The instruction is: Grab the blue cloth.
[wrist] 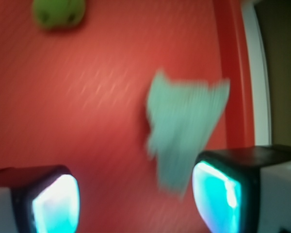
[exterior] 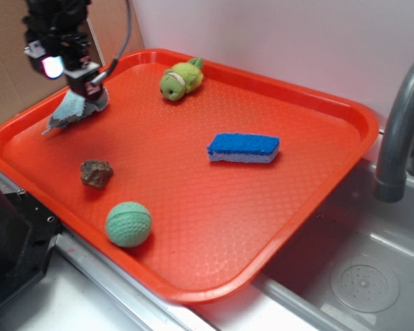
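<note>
The blue cloth point(exterior: 74, 110), a pale blue-grey wrinkled rag, sits at the far left of the red tray point(exterior: 262, 207), right under my gripper point(exterior: 91, 91). In the wrist view the blue cloth point(wrist: 184, 131) is blurred and lies close to the tray's rim, its lower tip reaching in beside the right finger point(wrist: 218, 194). My gripper point(wrist: 136, 196) is open, its two fingers wide apart, and bare tray shows between them. Neither finger is pressing on the cloth.
A green plush toy point(exterior: 181, 78) lies at the back of the tray, a bright blue sponge point(exterior: 243, 147) in the middle, a brown rock point(exterior: 96, 173) and a green ball point(exterior: 128, 224) toward the front left. A grey faucet point(exterior: 400, 131) and a sink point(exterior: 359, 276) are on the right.
</note>
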`<control>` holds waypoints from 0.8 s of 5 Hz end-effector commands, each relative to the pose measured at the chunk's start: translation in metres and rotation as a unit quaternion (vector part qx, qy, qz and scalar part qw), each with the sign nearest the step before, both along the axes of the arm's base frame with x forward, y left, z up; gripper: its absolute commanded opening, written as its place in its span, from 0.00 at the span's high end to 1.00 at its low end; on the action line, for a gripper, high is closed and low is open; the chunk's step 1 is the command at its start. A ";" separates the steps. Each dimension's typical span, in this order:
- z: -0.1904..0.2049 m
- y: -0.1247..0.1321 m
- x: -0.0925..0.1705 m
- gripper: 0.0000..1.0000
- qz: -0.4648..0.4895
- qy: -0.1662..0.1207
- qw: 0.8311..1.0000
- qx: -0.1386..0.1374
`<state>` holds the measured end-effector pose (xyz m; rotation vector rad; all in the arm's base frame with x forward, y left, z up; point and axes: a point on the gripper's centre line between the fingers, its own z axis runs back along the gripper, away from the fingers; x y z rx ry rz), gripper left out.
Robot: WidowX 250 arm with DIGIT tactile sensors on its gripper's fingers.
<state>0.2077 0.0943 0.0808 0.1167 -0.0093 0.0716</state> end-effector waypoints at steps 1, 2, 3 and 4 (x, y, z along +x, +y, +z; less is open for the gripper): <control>-0.002 0.020 -0.015 0.00 -0.009 -0.033 0.999 0.007; -0.015 0.032 -0.019 0.00 -0.001 -0.011 1.000 -0.014; -0.028 0.042 -0.018 0.00 0.007 0.007 1.000 -0.017; -0.033 0.043 -0.015 0.00 -0.003 0.018 1.000 -0.006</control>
